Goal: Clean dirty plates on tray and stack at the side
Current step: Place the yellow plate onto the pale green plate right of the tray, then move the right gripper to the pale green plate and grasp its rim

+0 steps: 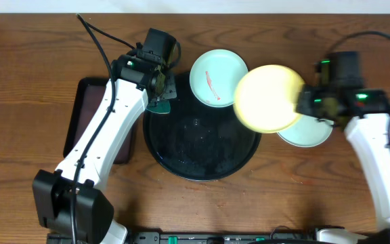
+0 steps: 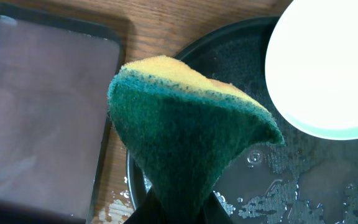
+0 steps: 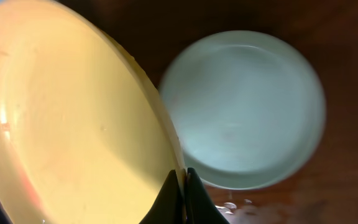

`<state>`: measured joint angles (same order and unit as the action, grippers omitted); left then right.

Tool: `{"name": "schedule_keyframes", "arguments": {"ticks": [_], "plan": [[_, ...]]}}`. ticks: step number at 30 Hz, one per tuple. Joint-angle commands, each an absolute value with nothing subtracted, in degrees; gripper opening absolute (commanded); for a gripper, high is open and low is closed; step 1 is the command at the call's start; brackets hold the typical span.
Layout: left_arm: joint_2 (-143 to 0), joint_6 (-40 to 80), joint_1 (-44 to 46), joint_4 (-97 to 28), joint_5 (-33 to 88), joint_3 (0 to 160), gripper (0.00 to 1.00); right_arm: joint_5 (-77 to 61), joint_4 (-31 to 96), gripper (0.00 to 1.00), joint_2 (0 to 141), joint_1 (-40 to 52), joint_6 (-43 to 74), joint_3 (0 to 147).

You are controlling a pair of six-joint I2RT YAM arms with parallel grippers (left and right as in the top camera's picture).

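Nearest the near edge of the table lies the black tray [image 1: 202,169], wet and mostly bare. Toward the left edge, just beside it, we see a brown rectangular tray [image 1: 80,115]. Toward the right edge, a clean turquoise plate [image 3: 247,109] rests on the wood and marks the stacking place. Droplets lie on the wood beside it.

Above it and overlapping its left side, the right gripper [image 3: 183,186] pinches the rim of the yellow plate [image 1: 268,98]. The plate hangs tilted in the air, partly over the tray's right rim. We judge the step in hand to be stacking this plate.

To do it well, we would level the plate and centre it over the turquoise one. We would then lower it until the two nest, and only then part the fingers, since a wet rim may slip.

Farther off, the left gripper [image 1: 161,93] holds a green-and-yellow sponge [image 2: 185,124] over the tray's far-left rim. It should wait there, clear of the other arm.

Nearest the far edge, the smeared turquoise plate [image 1: 217,76] lies over the tray's far rim, not yet cleaned.
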<state>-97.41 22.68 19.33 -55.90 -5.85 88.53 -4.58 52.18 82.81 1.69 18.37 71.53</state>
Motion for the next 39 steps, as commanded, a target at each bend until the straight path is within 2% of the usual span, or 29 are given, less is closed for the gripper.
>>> {"name": "schedule_keyframes", "arguments": {"ticks": [1,8,23,27,29,30,36,37,38,39], "plan": [[-98.85,23.24,19.31,-55.81,-5.08,88.71,0.08,-10.37,52.64,0.01,82.59,-7.09,17.47,71.77],[-99.24,23.24,19.31,-55.18,-5.08,88.25,0.07,-4.56,53.63,0.01,87.48,-16.38,17.17,71.77],[-99.24,23.24,19.31,-53.87,-5.08,88.25,0.08,-0.93,52.93,0.01,102.24,-16.88,16.23,71.77],[-99.24,23.24,19.31,-53.67,-5.08,88.25,0.08,-3.42,52.82,0.27,101.84,-16.8,16.16,72.38],[-99.24,23.24,19.31,-53.54,-5.04,88.25,0.08,-6.74,53.58,0.35,101.51,-16.71,15.2,73.73],[-99.24,23.24,19.31,-53.52,-4.86,88.25,0.07,-8.56,54.13,0.36,101.47,-16.47,14.17,74.74],[-99.24,23.22,19.31,-53.69,-3.18,88.25,0.08,-15.99,55.9,0.36,101.47,-10.35,10.35,82.0],[-99.24,23.24,19.31,-53.67,-3.16,88.25,0.08,-16.6,55.53,0.31,101.47,-8.8,9.85,82.96],[-99.24,23.24,19.31,-53.56,-3.16,88.25,0.07,-16.99,54.19,0.21,101.49,-5.45,8.54,84.71],[-99.24,23.24,19.31,-53.47,-3.14,88.25,0.07,-16.75,53.23,0.19,101.49,-3.68,7.92,85.49]]}}
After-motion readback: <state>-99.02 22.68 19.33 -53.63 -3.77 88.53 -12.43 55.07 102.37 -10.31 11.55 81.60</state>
